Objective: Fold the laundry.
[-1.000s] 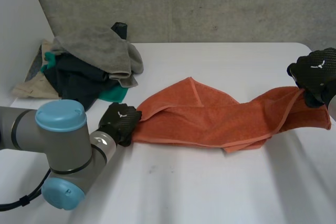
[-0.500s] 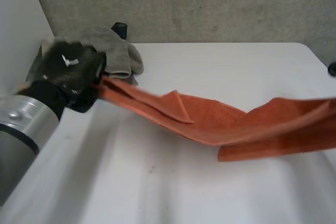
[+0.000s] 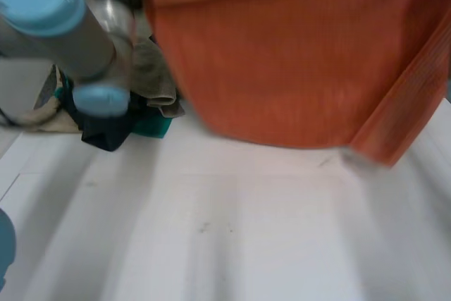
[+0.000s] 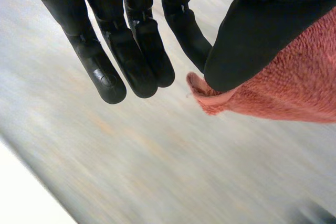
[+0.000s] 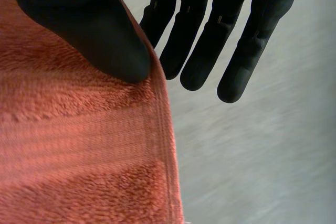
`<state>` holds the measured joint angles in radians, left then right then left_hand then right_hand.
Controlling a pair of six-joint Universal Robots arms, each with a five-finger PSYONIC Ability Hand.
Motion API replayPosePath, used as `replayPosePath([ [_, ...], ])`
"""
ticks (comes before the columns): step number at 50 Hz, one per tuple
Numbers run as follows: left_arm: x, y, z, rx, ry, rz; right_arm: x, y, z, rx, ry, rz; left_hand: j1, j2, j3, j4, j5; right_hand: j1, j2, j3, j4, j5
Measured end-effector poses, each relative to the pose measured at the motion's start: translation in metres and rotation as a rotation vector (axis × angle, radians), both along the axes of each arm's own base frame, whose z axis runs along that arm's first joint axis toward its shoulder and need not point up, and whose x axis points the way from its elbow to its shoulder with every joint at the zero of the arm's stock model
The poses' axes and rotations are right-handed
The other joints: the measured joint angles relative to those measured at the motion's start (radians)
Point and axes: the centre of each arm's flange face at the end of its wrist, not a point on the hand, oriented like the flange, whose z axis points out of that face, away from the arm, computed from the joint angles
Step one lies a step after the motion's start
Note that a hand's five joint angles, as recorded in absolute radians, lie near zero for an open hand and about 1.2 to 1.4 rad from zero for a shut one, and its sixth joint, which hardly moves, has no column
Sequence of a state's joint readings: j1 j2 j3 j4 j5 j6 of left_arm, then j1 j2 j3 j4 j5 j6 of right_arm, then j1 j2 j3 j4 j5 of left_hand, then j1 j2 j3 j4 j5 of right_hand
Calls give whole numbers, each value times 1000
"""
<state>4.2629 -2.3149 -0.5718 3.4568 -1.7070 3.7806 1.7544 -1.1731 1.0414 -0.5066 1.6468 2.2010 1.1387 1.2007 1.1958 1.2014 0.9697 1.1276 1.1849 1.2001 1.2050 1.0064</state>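
Towel hangs pinched against fingers of left hand and right hand.

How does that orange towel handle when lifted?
Probably floppy: the orange towel hangs in a sagging curve. Likely light: the left hand and right hand hold it by thumb pinches. Its fuzzy pile should resist slipping.
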Motion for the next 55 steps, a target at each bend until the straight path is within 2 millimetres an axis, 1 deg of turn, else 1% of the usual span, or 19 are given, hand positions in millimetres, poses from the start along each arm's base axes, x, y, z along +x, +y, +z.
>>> replayPosePath([
  [1, 0, 1, 6, -20, 10, -1, 0, 1, 2, -12, -2, 2, 0, 0, 0, 0, 0, 0, 0, 0, 0, 1],
  [3, 3, 8, 41, -146, 77, -9, 2, 4, 14, -78, -7, 17, 0, 0, 0, 0, 9, 0, 0, 0, 0, 4],
  [4, 4, 9, 47, -166, 89, -10, 3, 5, 15, -84, -6, 21, 0, 0, 0, 0, 14, 0, 0, 0, 0, 4],
  [6, 5, 11, 47, -171, 96, -11, 3, 5, 12, -72, 0, 27, 0, 0, 0, 1, 16, 0, 0, 0, 0, 4],
  [8, 7, 11, 38, -141, 88, -8, 4, 5, 1, -30, 10, 32, 0, 1, 0, 1, 16, 0, 0, 0, 0, 4],
  [10, 8, 10, 25, -101, 73, -6, 4, 4, -11, 17, 18, 36, 0, 1, 0, 2, 16, 0, 0, 0, 0, 4],
  [14, 11, 11, -14, 27, 34, -7, 5, 2, -47, 149, 35, 52, 0, 2, 1, 2, 16, 0, 0, 0, 0, 4],
  [15, 12, 11, -20, 45, 29, -7, 5, 2, -50, 159, 36, 54, 0, 2, 1, 2, 16, 0, 0, 0, 0, 4],
  [18, 15, 17, -68, 192, -14, -14, 5, 3, -90, 293, 44, 88, 0, 2, 1, 2, 16, 0, 0, 0, 0, 4],
  [21, 17, 24, -103, 294, -50, -17, 7, 6, -122, 391, 49, 128, 0, 2, 2, 2, 16, 0, 0, 0, 0, 4],
  [24, 21, 36, -141, 407, -97, -15, 8, 12, -157, 517, 55, 169, 0, 2, 2, 2, 16, 0, 0, 0, 0, 4],
  [27, 27, 52, -172, 515, -146, -9, 7, 22, -181, 630, 63, 186, 0, 2, 2, 2, 16, 0, 0, 0, 0, 4],
  [31, 38, 77, -194, 633, -207, -2, 1, 39, -200, 790, 87, 178, 0, 2, 2, 2, 16, 0, 0, 0, 0, 4],
  [34, 48, 99, -196, 707, -245, 2, -9, 54, -206, 911, 116, 151, 0, 2, 2, 2, 16, 0, 0, 0, 0, 4],
  [38, 67, 140, -188, 810, -300, 5, -38, 87, -201, 1100, 195, 78, 0, 2, 2, 2, 16, 0, 0, 0, 0, 4],
  [39, 74, 155, -185, 845, -320, 5, -48, 100, -199, 1162, 230, 54, 0, 2, 2, 2, 16, 0, 0, 0, 0, 4],
  [46, 101, 220, -182, 1016, -423, -7, -76, 149, -204, 1345, 380, 0, 0, 2, 2, 2, 16, 0, 0, 0, 0, 4],
  [51, 111, 244, -191, 1117, -484, -9, -85, 163, -211, 1388, 417, -20, 0, 2, 2, 2, 16, 0, 0, 0, 0, 4],
  [55, 113, 249, -196, 1151, -505, -7, -89, 164, -213, 1397, 408, -31, 12, 2, 2, 2, 36, 0, 0, 0, 0, 4],
])
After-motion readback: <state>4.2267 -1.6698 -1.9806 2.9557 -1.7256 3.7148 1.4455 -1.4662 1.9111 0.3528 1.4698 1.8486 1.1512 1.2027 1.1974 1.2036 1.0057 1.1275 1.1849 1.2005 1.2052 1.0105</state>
